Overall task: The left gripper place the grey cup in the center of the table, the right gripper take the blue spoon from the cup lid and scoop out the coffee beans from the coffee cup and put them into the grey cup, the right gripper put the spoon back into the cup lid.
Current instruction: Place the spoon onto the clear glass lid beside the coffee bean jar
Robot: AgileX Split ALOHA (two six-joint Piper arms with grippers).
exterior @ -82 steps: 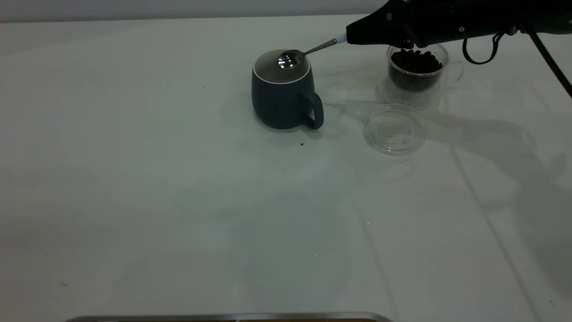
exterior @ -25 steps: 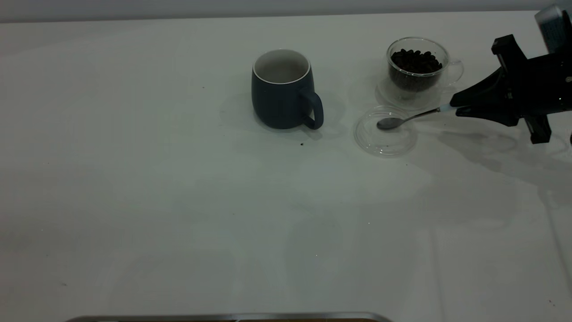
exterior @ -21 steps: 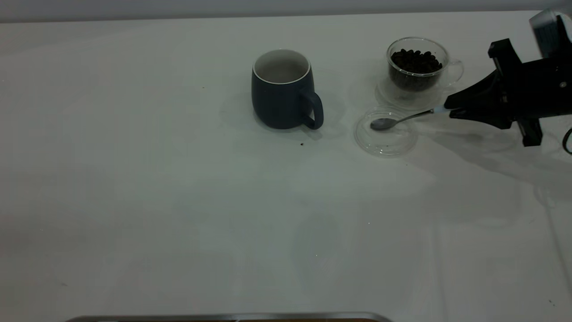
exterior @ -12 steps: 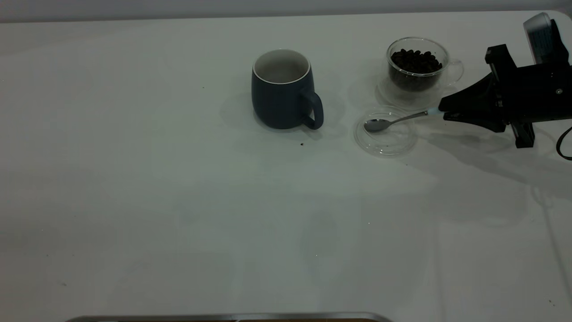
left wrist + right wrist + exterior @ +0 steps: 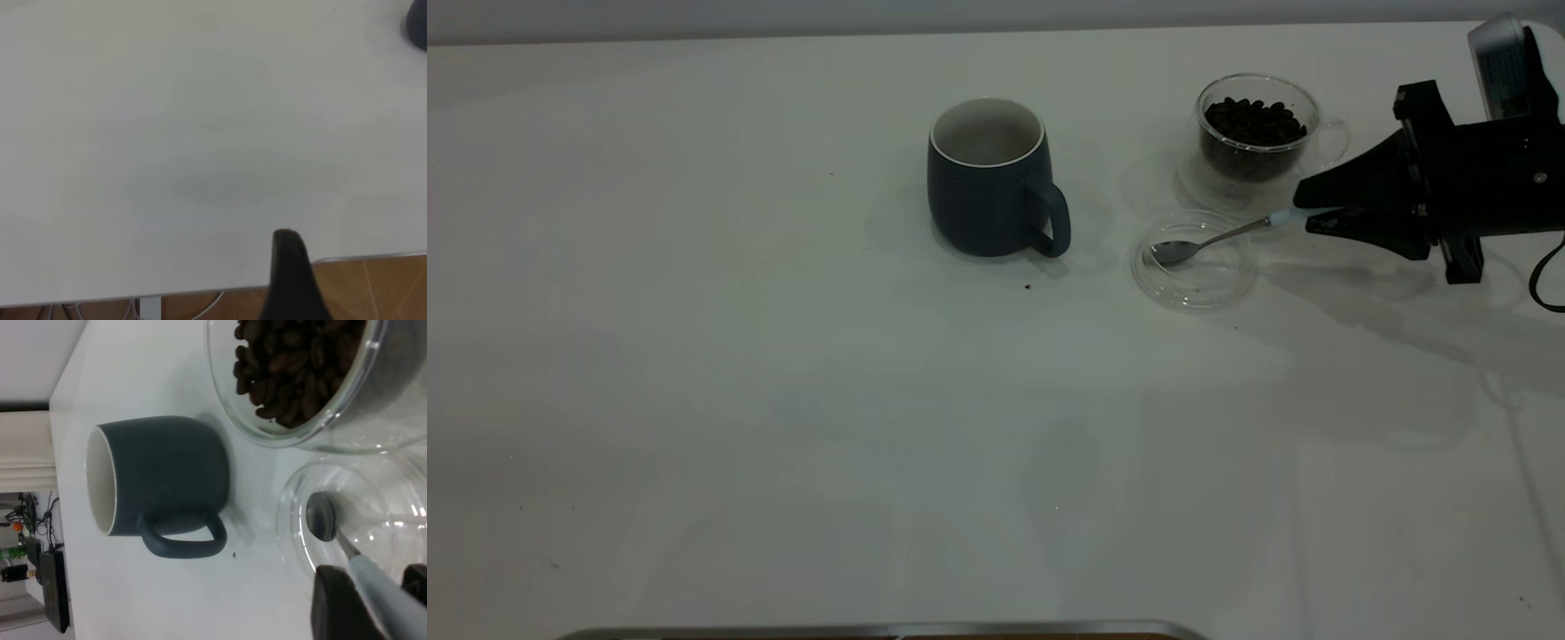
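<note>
The grey cup (image 5: pixel 987 182) (image 5: pixel 167 480) stands upright in mid-table (image 5: pixel 783 400), handle toward the cup lid. The clear cup lid (image 5: pixel 1209 289) (image 5: pixel 293 520) lies right of it, in front of the coffee cup (image 5: pixel 1258 133) (image 5: pixel 373 420), which holds the coffee beans (image 5: pixel 1254 120) (image 5: pixel 300 367). The blue spoon (image 5: pixel 1209 240) (image 5: pixel 321 517) has its bowl in the lid, and its pale handle slants up over the lid's rim. My right gripper (image 5: pixel 1312 212) (image 5: pixel 373 577) is open around the handle, which lies against one finger and apart from the other. My left gripper (image 5: pixel 290 267) hangs parked over a table edge.
A dark crumb (image 5: pixel 1028 286) lies in front of the grey cup. A metal strip (image 5: pixel 871 631) runs along the table's near edge. The right arm's black cable (image 5: pixel 1543 284) hangs at the far right. Wooden floor (image 5: pixel 373 287) shows beyond the table edge in the left wrist view.
The right gripper carried the spoon from over the grey cup down to the lid. The spoon bowl slid leftward in the lid, and the jaws have now parted from the handle.
</note>
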